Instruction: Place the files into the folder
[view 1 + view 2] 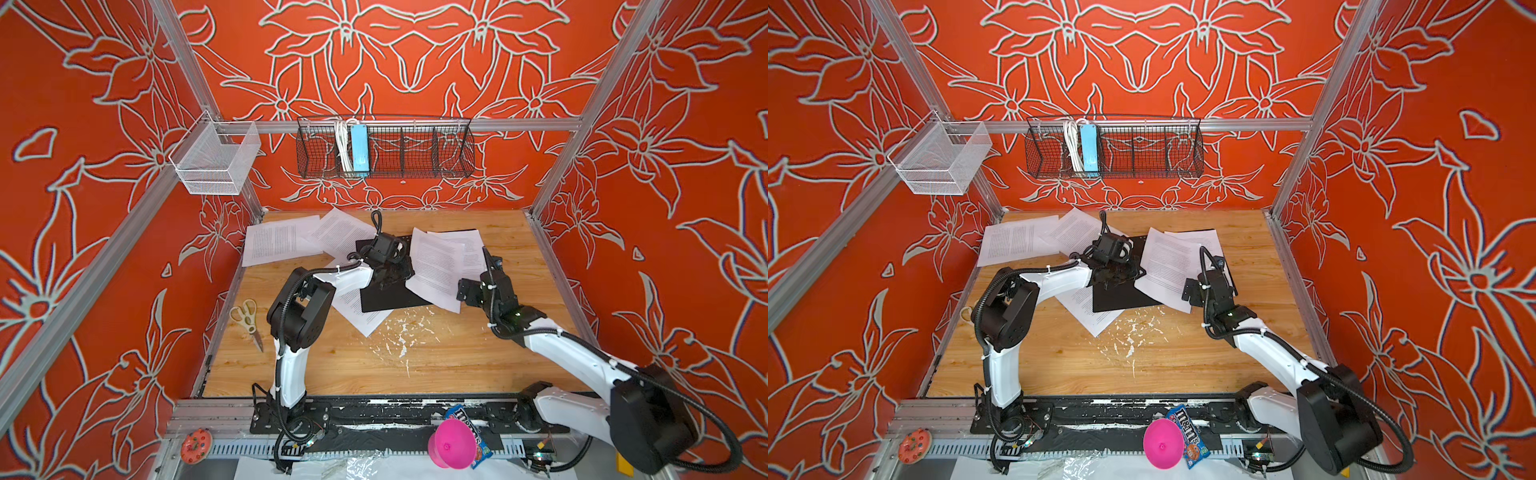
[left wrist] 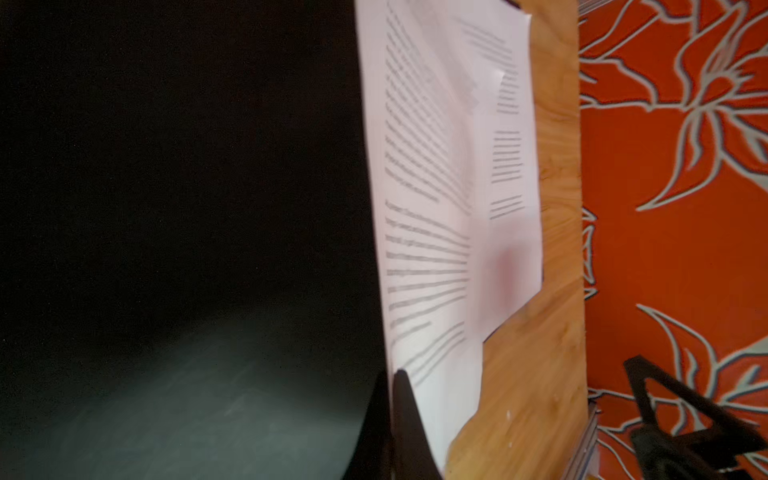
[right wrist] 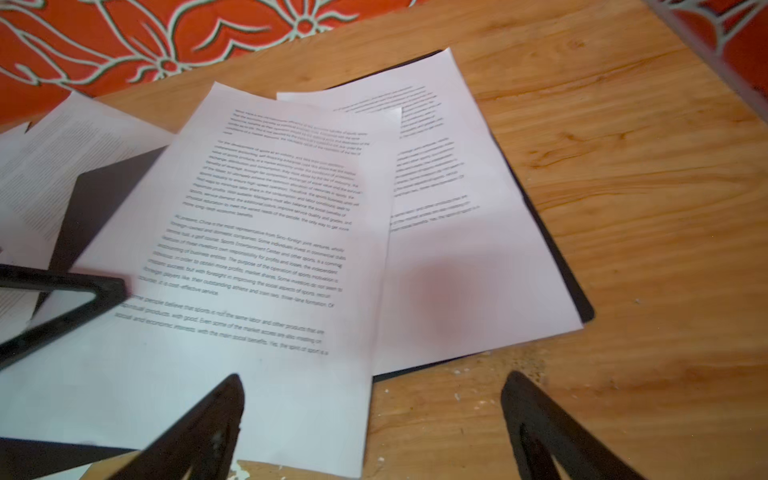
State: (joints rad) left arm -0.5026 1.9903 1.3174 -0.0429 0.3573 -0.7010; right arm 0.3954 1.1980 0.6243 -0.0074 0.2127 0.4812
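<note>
Left arm is bent at the elbow and reaches in over the open folder [image 1: 386, 301]. The left gripper [image 1: 392, 276] is raised above the folder's black inside, jaws pressed together at a sheet's edge. Can't tell if paper is pinched.

Right arm stretches in from the front right corner. The right gripper [image 3: 370, 415] is spread wide and holds nothing, one finger over a sheet, the other over bare wood.

The folder lies black side up, mid-table toward the back edge. Files [image 1: 436, 266]:
- two on the folder's right half
- two at the back left corner
- one tucked under the folder's near left corner

Wooden table [image 1: 332, 365] has white flecks [image 1: 399, 332] near the middle. Walls are red floral. A black wire basket [image 1: 415, 153] on the back rail holds a light-blue power strip [image 1: 358, 151].

Scissors [image 1: 247, 318] at the left edge show clearly in a top view only. The right wrist view best shows the folder's black rim past the right-hand sheet.
</note>
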